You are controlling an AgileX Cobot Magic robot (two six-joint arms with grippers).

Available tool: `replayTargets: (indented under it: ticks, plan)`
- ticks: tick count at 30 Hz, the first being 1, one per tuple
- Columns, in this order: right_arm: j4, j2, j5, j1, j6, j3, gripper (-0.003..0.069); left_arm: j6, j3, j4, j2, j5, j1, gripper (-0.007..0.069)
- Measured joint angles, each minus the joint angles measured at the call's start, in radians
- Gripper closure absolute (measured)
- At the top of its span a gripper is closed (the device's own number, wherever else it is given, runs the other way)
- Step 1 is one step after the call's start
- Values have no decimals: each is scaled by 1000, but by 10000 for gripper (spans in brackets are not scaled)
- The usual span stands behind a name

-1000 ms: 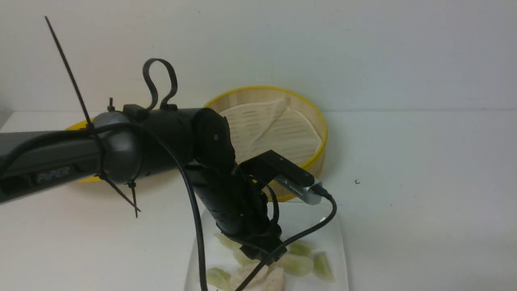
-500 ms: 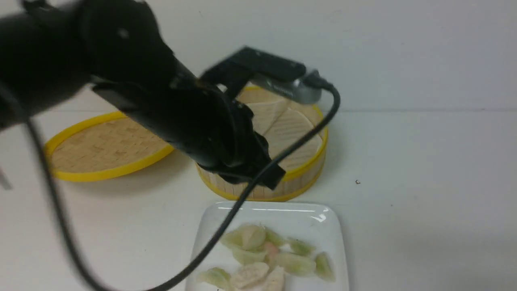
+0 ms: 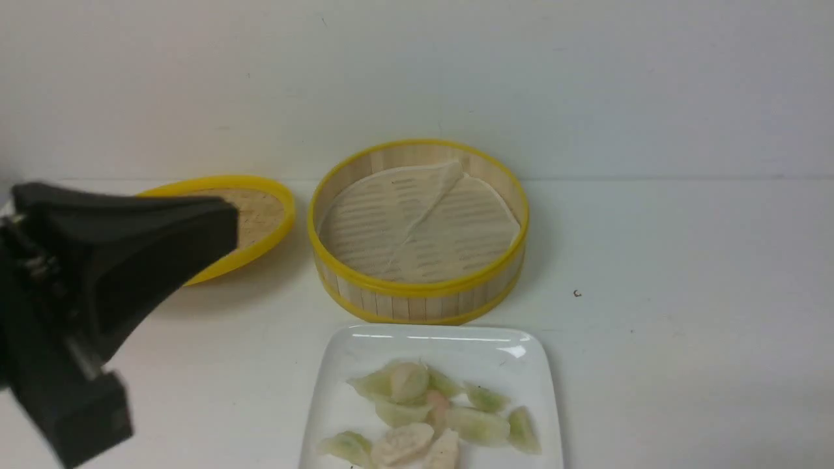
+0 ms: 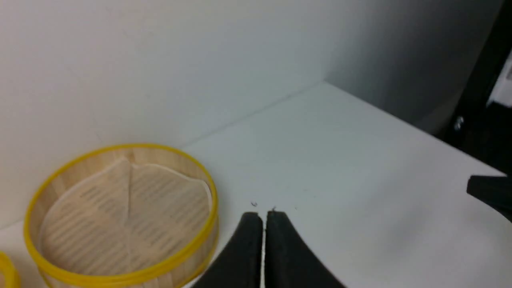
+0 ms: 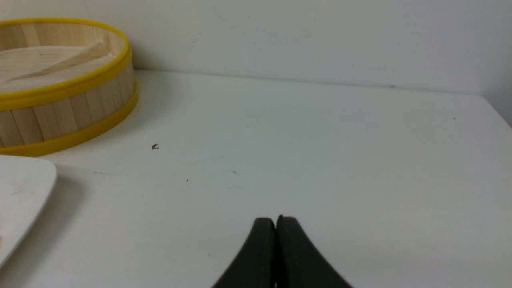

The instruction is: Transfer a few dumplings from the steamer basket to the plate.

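Several pale green and pinkish dumplings [image 3: 430,417] lie heaped on the white square plate [image 3: 339,397] at the table's front. Behind it stands the steamer basket [image 3: 417,288], showing only its creased paper liner [image 3: 417,221]. My left gripper [image 3: 225,218] hangs shut and empty at the far left, well away from plate and basket. In the left wrist view its fingers [image 4: 263,216] meet above bare table beside the basket [image 4: 120,276]. My right gripper [image 5: 276,220] is shut and empty over bare table, right of the basket [image 5: 72,116] and the plate's corner [image 5: 20,192]. It does not show in the front view.
The flat yellow-rimmed woven lid [image 3: 264,218] lies left of the basket, partly behind my left gripper. A white wall [image 3: 417,78] closes the table's back. A small dark speck [image 3: 576,294] sits on the table right of the basket.
My left arm has lifted off the plate, swung back to the far left and shut its jaws empty. The dumplings stay heaped on the plate. The right gripper has not changed.
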Motion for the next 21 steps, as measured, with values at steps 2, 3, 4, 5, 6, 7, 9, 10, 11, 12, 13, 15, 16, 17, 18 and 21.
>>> replayTargets:
  ticks: [2,3,4,5,6,7,9,10,11,12,13,15,16,17,18,21]
  plan:
    - [0,0,0,0,0,0,673,0,70,-3,-66,-61,0,631]
    - [0,0,0,0,0,0,673,0,115,-5,-102,-102,0,631]
    - [0,0,0,0,0,0,673,0,148,-7,-141,-130,0,631]
    - [0,0,0,0,0,0,673,0,175,-8,-169,-149,0,631]
    - [0,0,0,0,0,0,673,0,180,-8,-175,-152,0,631]
    - [0,0,0,0,0,0,673,-1,211,-8,-209,-165,0,631]
    - [0,0,0,0,0,0,673,0,244,-8,-247,-172,0,631]
    - [0,0,0,0,0,0,673,2,256,-8,-263,-172,0,631]
    - [0,0,0,0,0,0,673,7,263,-8,-272,-172,0,631]
    - [0,0,0,0,0,0,673,12,269,-8,-281,-172,0,631]
    - [0,0,0,0,0,0,673,16,271,-8,-288,-172,0,631]
    - [0,0,0,0,0,0,673,20,271,-8,-290,-174,0,631]
    - [0,0,0,0,0,0,673,26,271,-8,-292,-174,0,631]
    - [0,0,0,0,0,0,673,30,271,-8,-292,-175,0,631]
    - [0,0,0,0,0,0,673,31,271,-8,-292,-175,0,631]
    - [0,0,0,0,0,0,673,46,271,-8,-292,-175,0,631]
